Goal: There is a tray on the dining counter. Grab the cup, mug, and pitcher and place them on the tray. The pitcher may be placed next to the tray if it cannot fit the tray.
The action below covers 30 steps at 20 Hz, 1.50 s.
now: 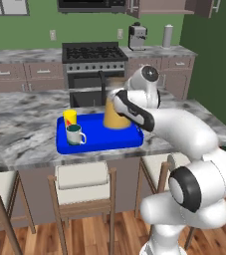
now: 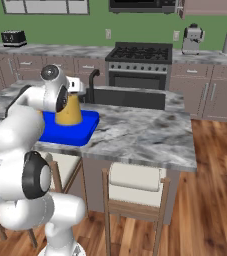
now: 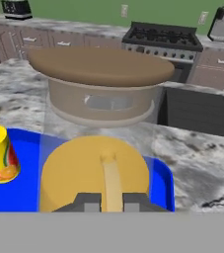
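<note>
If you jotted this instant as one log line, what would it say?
pitcher: standing on tray | cup, mug: on tray | pincer: shut on pitcher's handle | stage: release pending

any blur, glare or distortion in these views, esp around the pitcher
Hand view: the pitcher is very close, its brown top stretched wide and its glass wall nearly invisible. Left base view: soft and low-detail, no glare, the arm hides part of the pitcher. Right base view: even flat light, faint shadow under the tray.

Dining counter (image 1: 25, 129), grey-white marbled: blue tray (image 1: 67, 145) lies flat on it, near front edge.
</note>
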Motion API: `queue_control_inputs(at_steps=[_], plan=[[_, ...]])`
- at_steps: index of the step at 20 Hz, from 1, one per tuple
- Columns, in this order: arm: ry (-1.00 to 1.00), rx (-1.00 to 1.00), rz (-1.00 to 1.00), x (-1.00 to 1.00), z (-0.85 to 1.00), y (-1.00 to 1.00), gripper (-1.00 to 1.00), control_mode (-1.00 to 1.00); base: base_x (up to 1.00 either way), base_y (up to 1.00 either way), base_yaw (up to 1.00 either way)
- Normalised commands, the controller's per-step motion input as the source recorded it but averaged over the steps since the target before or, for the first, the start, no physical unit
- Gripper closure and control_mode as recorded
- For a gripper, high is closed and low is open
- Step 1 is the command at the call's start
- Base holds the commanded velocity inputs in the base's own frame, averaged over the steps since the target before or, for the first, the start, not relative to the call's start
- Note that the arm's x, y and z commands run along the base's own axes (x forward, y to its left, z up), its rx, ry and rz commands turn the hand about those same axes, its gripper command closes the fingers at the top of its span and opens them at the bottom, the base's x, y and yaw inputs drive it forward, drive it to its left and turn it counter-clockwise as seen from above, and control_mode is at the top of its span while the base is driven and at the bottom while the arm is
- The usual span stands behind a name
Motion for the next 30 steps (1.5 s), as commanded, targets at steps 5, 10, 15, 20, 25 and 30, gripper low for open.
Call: queue_control_inputs(at_steps=[5, 10, 15, 20, 25, 30], plan=[[0.0, -0.09, 0.0, 0.25, -0.29, 0.22, 1.0, -1.0, 0.0, 0.0, 0.0], [-0.02, 0.0, 0.01, 0.23, -0.25, 0.02, 1.0, -1.0, 0.0, 0.0, 0.0], [-0.01, 0.0, 0.02, 0.2, -0.22, 0.0, 1.0, -1.0, 0.0, 0.0, 0.0], [0.0, 0.0, 0.03, 0.3, -0.24, 0.0, 1.0, -1.0, 0.0, 0.0, 0.0], [0.0, 0.0, 0.02, 0.23, -0.2, 0.0, 1.0, -1.0, 0.0, 0.0, 0.0], [-0.05, 0.0, 0.01, 0.01, -0.14, 0.0, 1.0, -1.0, 0.0, 0.0, 0.0]])
